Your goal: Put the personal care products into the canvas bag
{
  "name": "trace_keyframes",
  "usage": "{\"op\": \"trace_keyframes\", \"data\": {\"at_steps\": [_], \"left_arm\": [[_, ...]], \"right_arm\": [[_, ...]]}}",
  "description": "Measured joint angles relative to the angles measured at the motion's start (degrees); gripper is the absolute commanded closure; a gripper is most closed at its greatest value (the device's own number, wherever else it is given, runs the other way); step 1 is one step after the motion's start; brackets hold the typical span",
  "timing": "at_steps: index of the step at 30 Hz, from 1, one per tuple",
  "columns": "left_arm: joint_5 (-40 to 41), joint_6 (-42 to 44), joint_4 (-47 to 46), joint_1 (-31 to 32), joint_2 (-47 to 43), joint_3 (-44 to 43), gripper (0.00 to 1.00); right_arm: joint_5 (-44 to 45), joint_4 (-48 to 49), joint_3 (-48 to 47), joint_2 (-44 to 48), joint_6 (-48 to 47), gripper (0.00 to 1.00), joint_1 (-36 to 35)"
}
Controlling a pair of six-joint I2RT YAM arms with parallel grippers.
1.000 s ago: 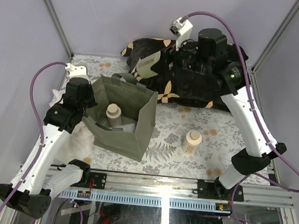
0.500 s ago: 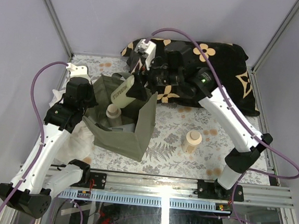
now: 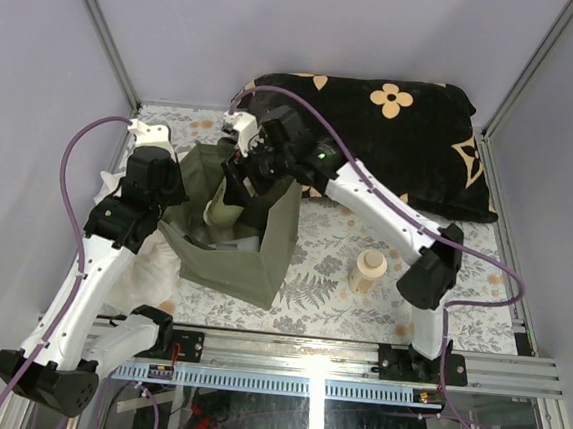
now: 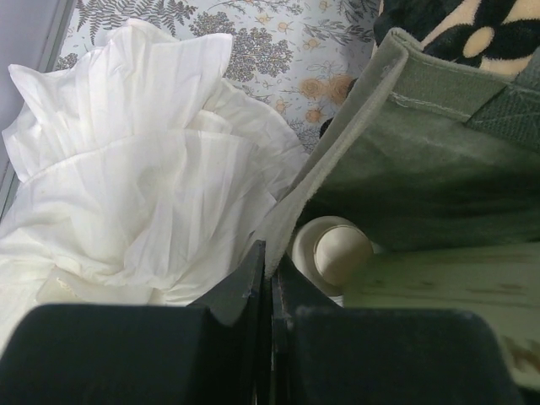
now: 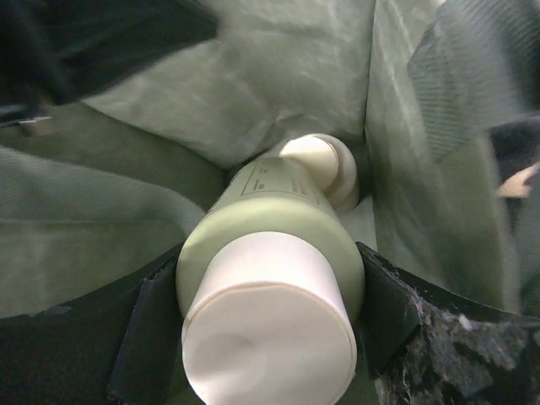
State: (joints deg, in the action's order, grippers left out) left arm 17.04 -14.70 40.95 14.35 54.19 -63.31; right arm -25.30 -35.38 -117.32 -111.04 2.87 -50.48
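Olive canvas bag [image 3: 253, 257]: R gripper [image 5: 266, 325] clamps bottle [image 5: 270, 270] inside (L gripper [image 4: 268, 272] pinches rim).

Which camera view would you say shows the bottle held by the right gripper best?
The right wrist view: the bottle fills the frame, clamped in the right gripper inside the bag. The top view hides most of it under the arm. The left wrist view shows only its blurred side, beside another bottle's round cap.
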Motion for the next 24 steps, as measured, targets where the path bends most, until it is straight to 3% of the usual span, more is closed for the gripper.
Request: {"op": "trace_keyframes", "data": {"at_steps": [24], "left_arm": [[-0.61,-0.74,1.79,-0.22,-0.26,-0.55,1.00]], "right_arm": [[14.14,-0.46,-9.49,-10.23,-1.57,1.00,-6.95]]}}
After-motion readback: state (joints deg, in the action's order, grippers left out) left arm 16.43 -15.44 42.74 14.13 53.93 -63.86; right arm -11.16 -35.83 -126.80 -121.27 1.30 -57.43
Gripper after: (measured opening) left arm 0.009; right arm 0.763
